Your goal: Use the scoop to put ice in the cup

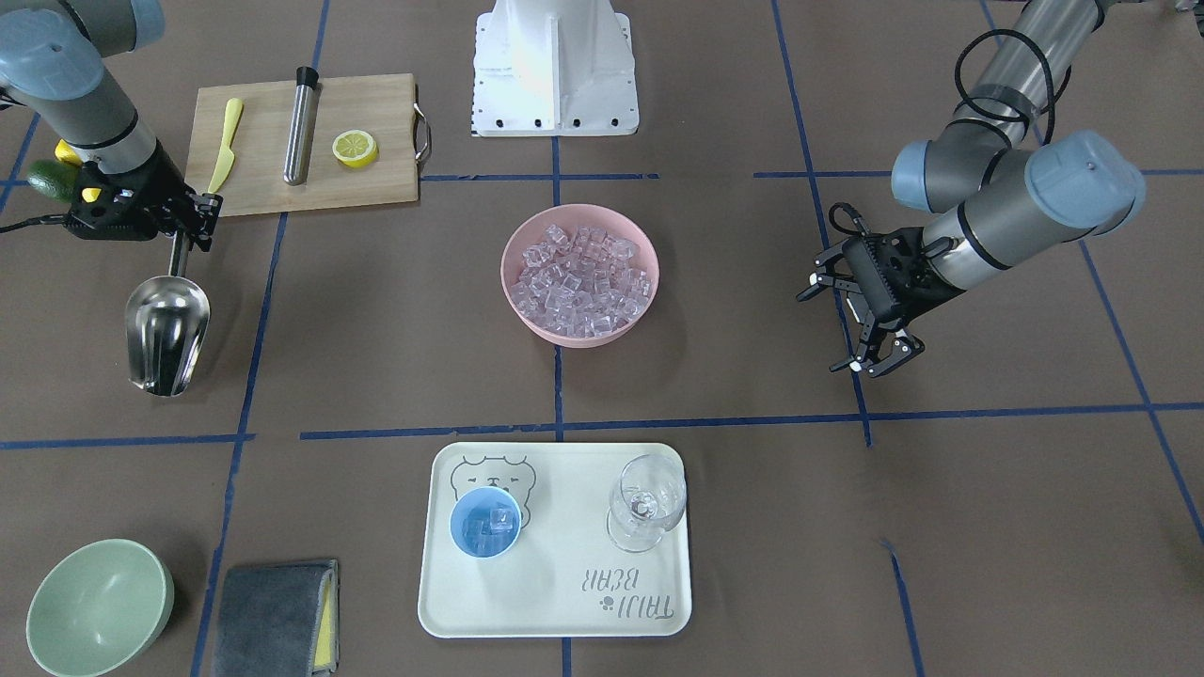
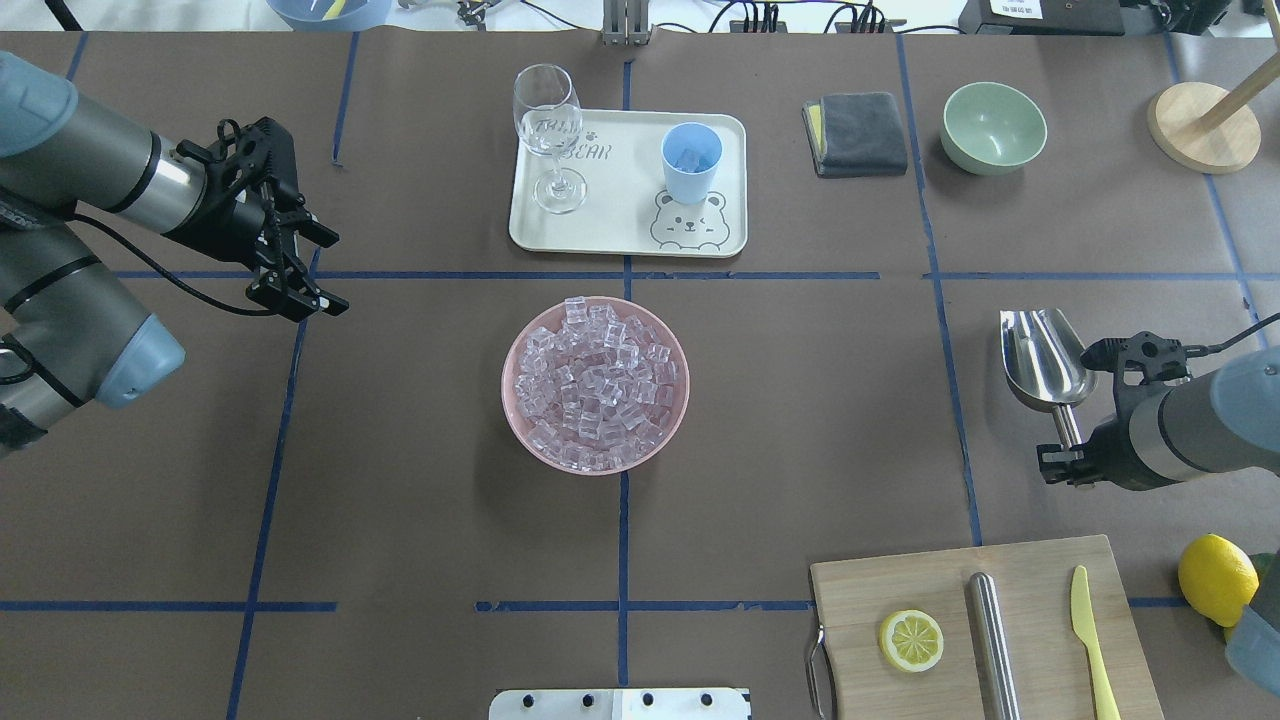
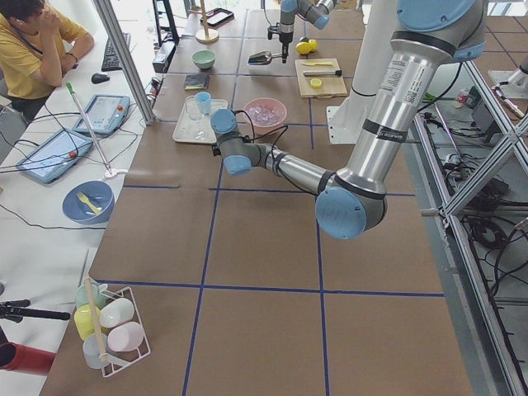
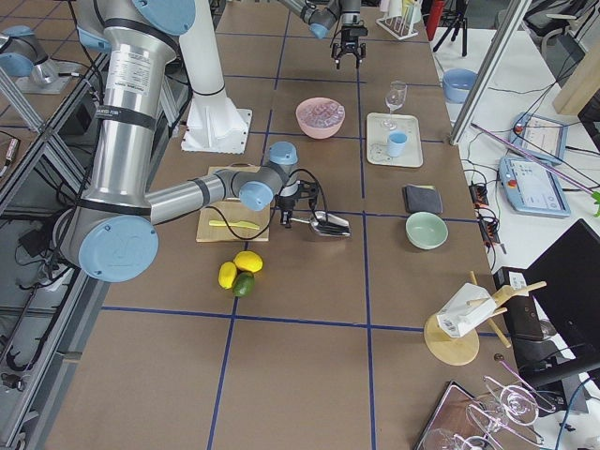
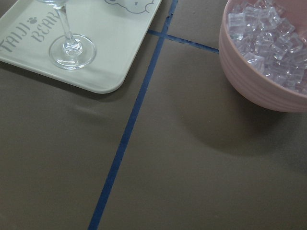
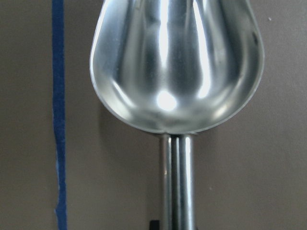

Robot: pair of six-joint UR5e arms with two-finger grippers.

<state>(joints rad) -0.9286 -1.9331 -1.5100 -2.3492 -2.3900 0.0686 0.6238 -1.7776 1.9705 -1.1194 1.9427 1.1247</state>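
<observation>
The right jaws are closed on the rod handle of the scoop [image 1: 167, 329], at the left of the front-facing frame. Its trough is empty. The left jaws stand open and empty above the tabletop [image 1: 376, 376], at the right. Ice [image 1: 585, 279] fills the pink bowl [image 1: 578, 338] at centre. The cup [image 1: 458, 527], lower centre on the tray [image 1: 564, 508], holds a few cubes.

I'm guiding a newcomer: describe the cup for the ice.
Beside the central pink bowl of ice lies a cream bear-print tray. The cup on it is light-blue, opaque and stemless, unlike the clear wine glass alongside.
</observation>
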